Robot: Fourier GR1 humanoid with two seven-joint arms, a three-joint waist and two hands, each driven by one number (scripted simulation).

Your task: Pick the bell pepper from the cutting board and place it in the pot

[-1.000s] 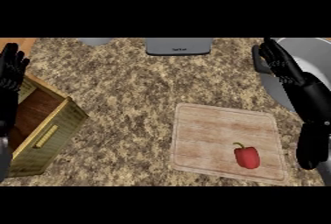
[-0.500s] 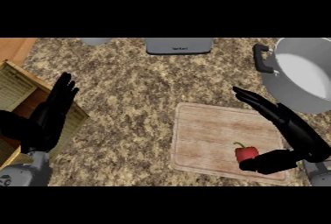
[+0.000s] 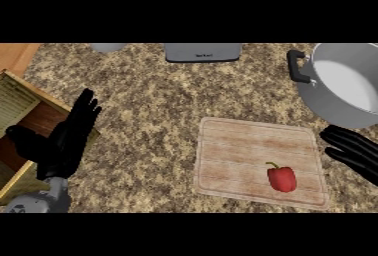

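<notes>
There is one red bell pepper [image 3: 281,178], one wooden cutting board [image 3: 244,150] and one grey pot [image 3: 347,82]. Two black hands are visible, the left hand [image 3: 65,140] and the right hand [image 3: 356,150]. There is also one open wooden drawer [image 3: 26,120].

Single head view, steeply down onto counter [image 3: 148,100]

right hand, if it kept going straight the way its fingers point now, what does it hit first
The right hand has straight fingers pointing left and slightly up, across the cutting board. That line passes above the bell pepper in the picture and looks free over the board, though the hand's height above it is unclear.
</notes>
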